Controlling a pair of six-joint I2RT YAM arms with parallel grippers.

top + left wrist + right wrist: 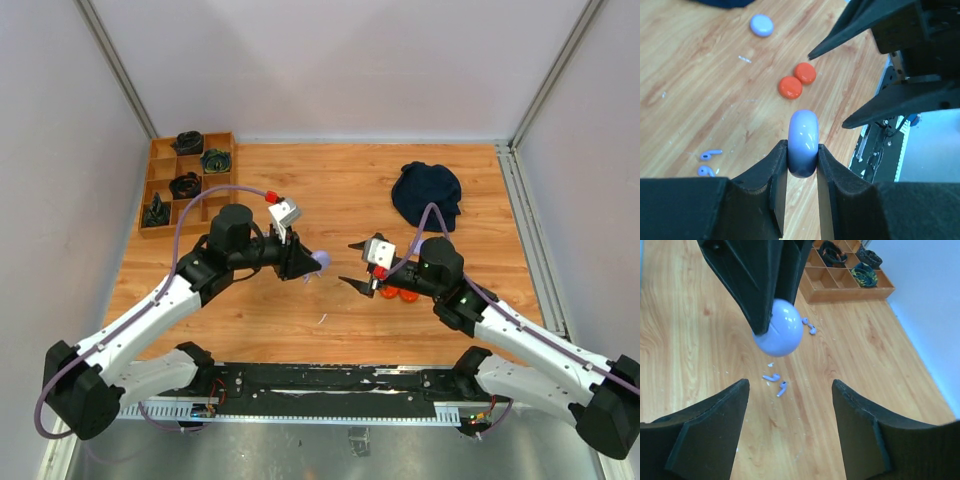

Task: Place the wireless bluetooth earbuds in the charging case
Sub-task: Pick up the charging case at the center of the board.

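Beyond the clamped lilac puck (803, 142) lie two orange-red pucks (790, 87).

Tiny lilac earbuds (771, 377) lying loose, round lilac charging case (803, 142) clamped edgewise, aloft

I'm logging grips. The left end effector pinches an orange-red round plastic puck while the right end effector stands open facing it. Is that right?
Not quite: the round plastic puck in the left end effector is pale lilac, as the left wrist view shows. The rest holds.
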